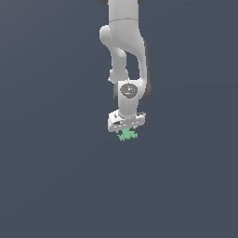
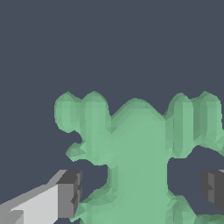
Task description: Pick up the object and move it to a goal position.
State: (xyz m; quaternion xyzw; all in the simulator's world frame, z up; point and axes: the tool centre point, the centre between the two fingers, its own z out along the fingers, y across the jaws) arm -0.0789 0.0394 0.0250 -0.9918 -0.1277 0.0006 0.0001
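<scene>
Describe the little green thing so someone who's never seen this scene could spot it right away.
Find the white robot arm hanging down mid-scene in the exterior view and follow it to the tool at its lower end. Directly beneath sits the object, a small mint-green lump with stubby lobes, the only coloured thing against the dark grey background.

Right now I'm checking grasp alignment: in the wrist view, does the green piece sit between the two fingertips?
Yes: the green piece fills the middle, with a dark fingertip on either side of it.

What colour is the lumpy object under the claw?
Mint green, one plain colour with no pattern: the object shows best in the wrist view.
</scene>
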